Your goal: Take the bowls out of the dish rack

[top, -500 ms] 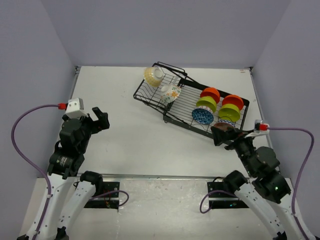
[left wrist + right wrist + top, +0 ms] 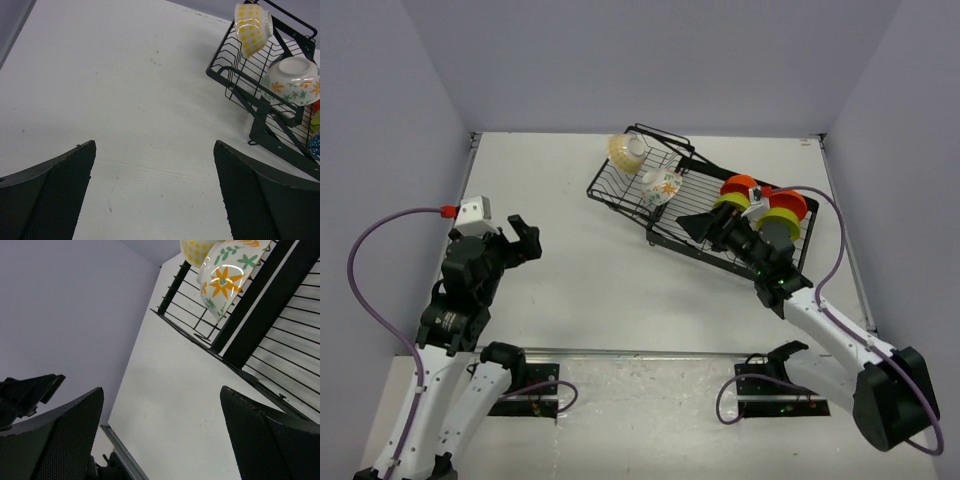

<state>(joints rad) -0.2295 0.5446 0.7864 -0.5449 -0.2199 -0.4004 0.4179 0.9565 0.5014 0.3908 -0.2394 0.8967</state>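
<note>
The black wire dish rack (image 2: 620, 190) stands at the back right of the table. A cream-yellow bowl (image 2: 626, 150) and a white floral bowl (image 2: 663, 186) sit in its left section. Two orange bowls (image 2: 741, 185) and two lime green bowls (image 2: 781, 222) stand in its right section. The blue patterned and brownish pink bowls are hidden behind my right arm. My right gripper (image 2: 692, 225) is open and empty over the rack's near edge, and its view shows the floral bowl (image 2: 222, 280). My left gripper (image 2: 525, 240) is open and empty, far left of the rack (image 2: 240, 85).
My right arm lies across the rack's right section. The left wrist view shows the cream-yellow bowl (image 2: 252, 27), the floral bowl (image 2: 292, 80) and bare white table (image 2: 125, 100) in front of the gripper. Grey walls close the table on three sides.
My right arm has swung from the table's right edge up and left over the rack's right section. It now covers the blue patterned and brownish pink bowls. The left arm has barely moved.
</note>
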